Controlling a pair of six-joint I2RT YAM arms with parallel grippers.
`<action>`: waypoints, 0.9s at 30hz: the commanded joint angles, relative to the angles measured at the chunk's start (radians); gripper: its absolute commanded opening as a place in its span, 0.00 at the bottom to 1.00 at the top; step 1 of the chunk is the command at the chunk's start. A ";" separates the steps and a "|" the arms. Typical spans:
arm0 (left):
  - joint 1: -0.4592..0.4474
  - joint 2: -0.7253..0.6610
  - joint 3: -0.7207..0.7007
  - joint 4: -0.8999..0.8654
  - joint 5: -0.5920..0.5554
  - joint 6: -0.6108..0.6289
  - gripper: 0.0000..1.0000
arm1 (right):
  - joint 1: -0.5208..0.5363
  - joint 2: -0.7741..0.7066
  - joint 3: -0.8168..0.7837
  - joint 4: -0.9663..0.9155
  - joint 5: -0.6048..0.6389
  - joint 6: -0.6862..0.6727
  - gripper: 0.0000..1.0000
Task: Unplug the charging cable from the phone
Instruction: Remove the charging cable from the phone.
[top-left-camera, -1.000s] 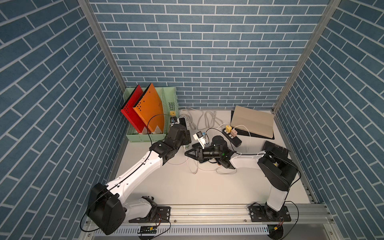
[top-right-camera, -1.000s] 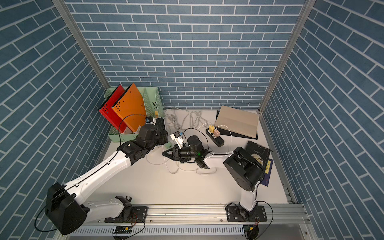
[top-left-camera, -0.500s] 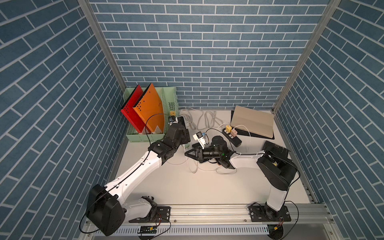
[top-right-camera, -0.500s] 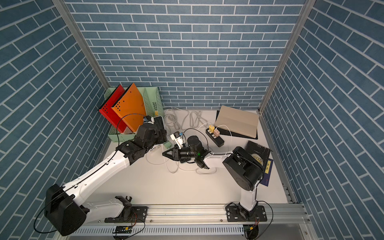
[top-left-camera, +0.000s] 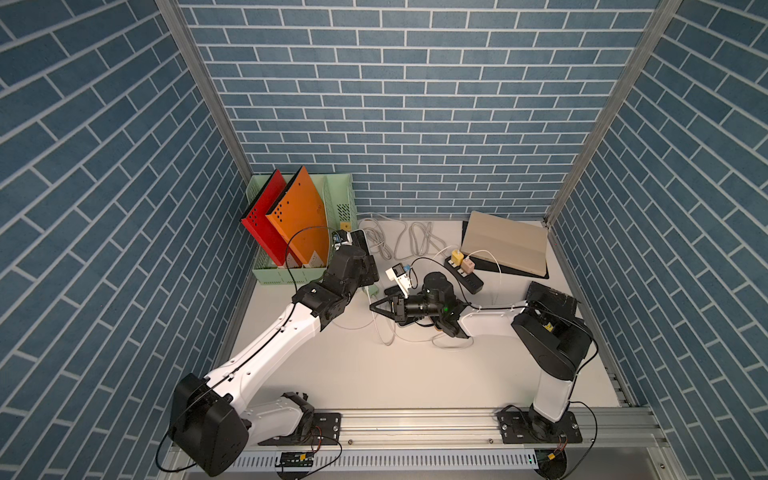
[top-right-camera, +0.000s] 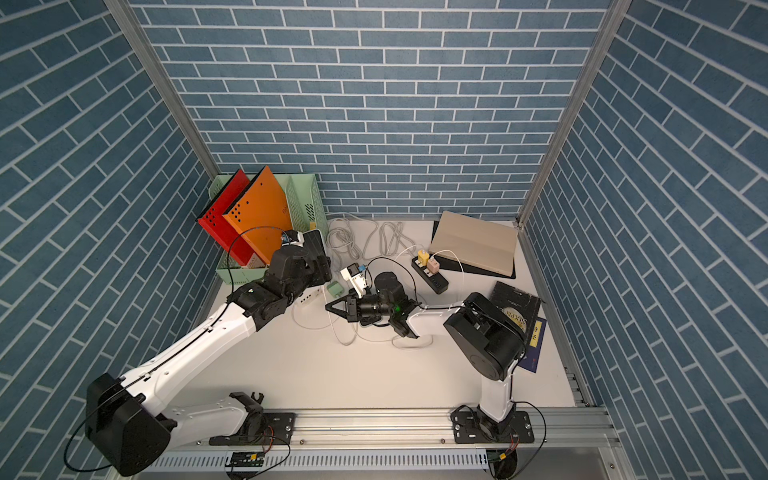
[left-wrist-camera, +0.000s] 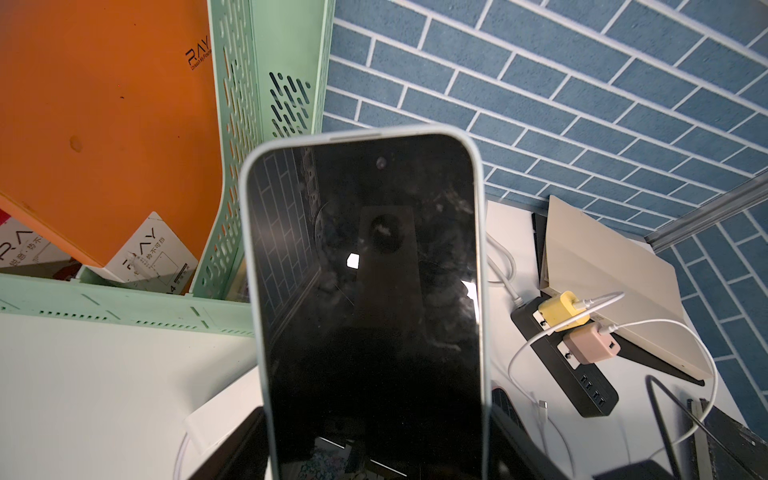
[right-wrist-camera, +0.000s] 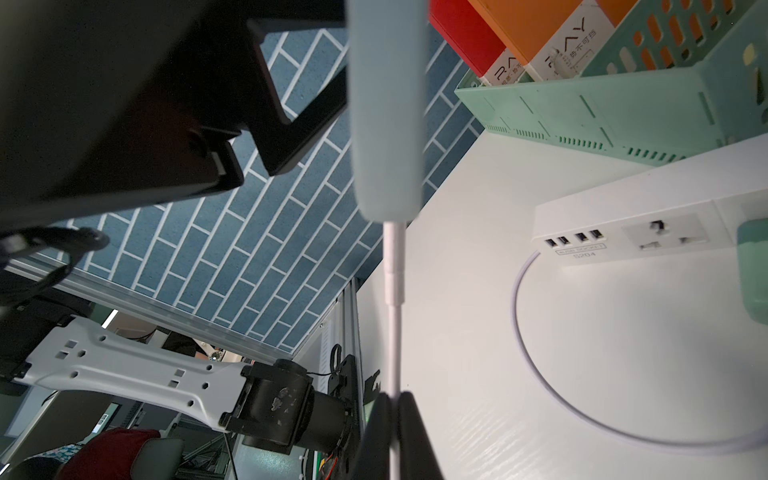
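My left gripper (left-wrist-camera: 378, 436) is shut on the phone (left-wrist-camera: 365, 291), a black-screened handset in a pale case held upright above the table; in both top views it shows at the left arm's tip (top-left-camera: 360, 241) (top-right-camera: 316, 245). In the right wrist view the white charging cable (right-wrist-camera: 394, 266) still meets the phone's bottom edge (right-wrist-camera: 386, 104) with its plug. My right gripper (right-wrist-camera: 392, 405) is shut on that cable a short way below the plug. In a top view the right gripper (top-left-camera: 374, 307) points left, just below the left wrist.
A white power strip (right-wrist-camera: 623, 237) with a green adapter (top-right-camera: 333, 287) lies under the phone. A green file rack (top-left-camera: 291, 274) stands at the back left. A black power strip (top-left-camera: 465, 274) with a yellow and a pink charger, a tan folder (top-left-camera: 503, 245) and loose cable loops (top-left-camera: 384, 332) lie nearby.
The right gripper's jaws have closed onto the cable. Both arms stay almost where they were.
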 joint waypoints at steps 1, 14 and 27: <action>0.009 -0.025 0.014 0.053 -0.018 0.002 0.00 | 0.006 -0.021 -0.012 0.034 -0.002 -0.012 0.03; 0.048 -0.041 0.011 0.050 -0.029 0.016 0.00 | 0.010 -0.051 -0.042 0.028 -0.025 -0.016 0.00; 0.052 -0.082 0.003 0.014 -0.038 0.016 0.00 | -0.009 -0.077 0.003 -0.121 0.017 -0.056 0.60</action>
